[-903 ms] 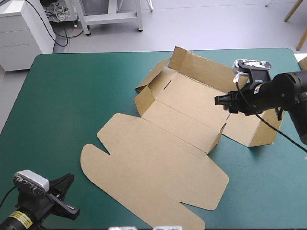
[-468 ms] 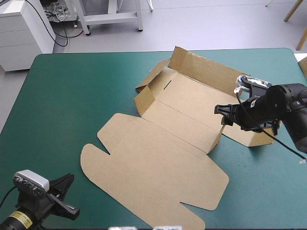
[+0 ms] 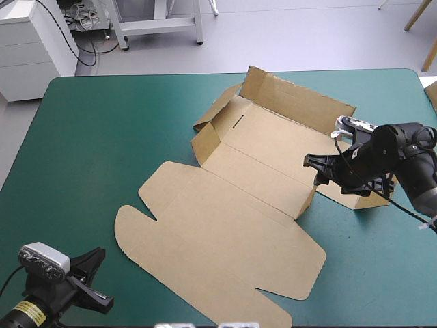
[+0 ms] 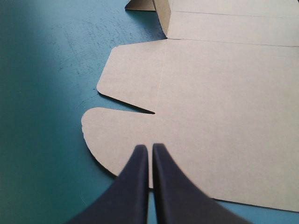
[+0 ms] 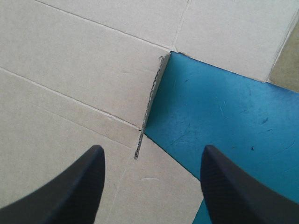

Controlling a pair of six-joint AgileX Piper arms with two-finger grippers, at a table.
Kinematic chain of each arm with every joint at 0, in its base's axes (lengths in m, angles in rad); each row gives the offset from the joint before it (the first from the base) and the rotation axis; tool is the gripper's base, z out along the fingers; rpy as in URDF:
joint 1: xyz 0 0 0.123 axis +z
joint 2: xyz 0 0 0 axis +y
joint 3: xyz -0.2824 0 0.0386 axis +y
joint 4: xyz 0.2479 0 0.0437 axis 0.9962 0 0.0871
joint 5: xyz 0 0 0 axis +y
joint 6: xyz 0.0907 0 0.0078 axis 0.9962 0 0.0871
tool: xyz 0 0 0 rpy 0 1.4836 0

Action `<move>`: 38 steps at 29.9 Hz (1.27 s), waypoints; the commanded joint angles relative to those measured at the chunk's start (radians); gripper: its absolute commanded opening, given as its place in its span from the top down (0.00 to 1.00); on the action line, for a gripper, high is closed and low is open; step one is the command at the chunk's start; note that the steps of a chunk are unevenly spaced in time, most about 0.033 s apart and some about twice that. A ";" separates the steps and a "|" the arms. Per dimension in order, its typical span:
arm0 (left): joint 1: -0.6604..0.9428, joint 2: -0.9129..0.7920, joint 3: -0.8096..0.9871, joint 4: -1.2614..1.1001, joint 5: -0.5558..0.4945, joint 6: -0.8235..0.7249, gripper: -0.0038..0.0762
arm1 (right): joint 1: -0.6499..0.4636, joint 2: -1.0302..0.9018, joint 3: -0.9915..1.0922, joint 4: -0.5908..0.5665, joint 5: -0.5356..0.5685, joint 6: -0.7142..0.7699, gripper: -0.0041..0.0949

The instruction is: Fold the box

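Raising walls, likely step: on teal-green cover (image 3: 102, 150), brown box (image 3: 232, 225) mid-table, lid flat, far walls up. Right gripper (image 5: 153, 151) spread wide above short side flap (image 5: 148, 102); left gripper (image 4: 149, 154) pressed together over bare table left of lid. Next probably needs pinching flap, swinging it upright.

- The right gripper (image 3: 310, 162) has dropped lower and drawn toward the table's near edge, over the right end of the box (image 3: 232, 219)
- Its arm hides more of that end's wall
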 commanded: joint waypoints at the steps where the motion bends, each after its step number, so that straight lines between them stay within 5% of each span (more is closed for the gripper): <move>1: -0.008 0.012 -0.023 -0.005 -0.072 -0.007 0.94 | -0.005 0.000 -0.021 0.005 -0.028 0.002 0.44; 11: -0.008 0.012 -0.023 -0.005 -0.072 -0.007 0.94 | -0.005 0.077 -0.009 0.043 -0.030 -0.011 0.46; 24: -0.008 0.012 -0.023 -0.001 -0.072 -0.007 0.94 | -0.005 0.087 0.128 0.051 -0.240 -0.011 0.46; 38: -0.008 0.012 -0.023 -0.001 -0.072 -0.007 0.94 | 0.032 0.197 0.137 0.051 -0.289 -0.007 0.46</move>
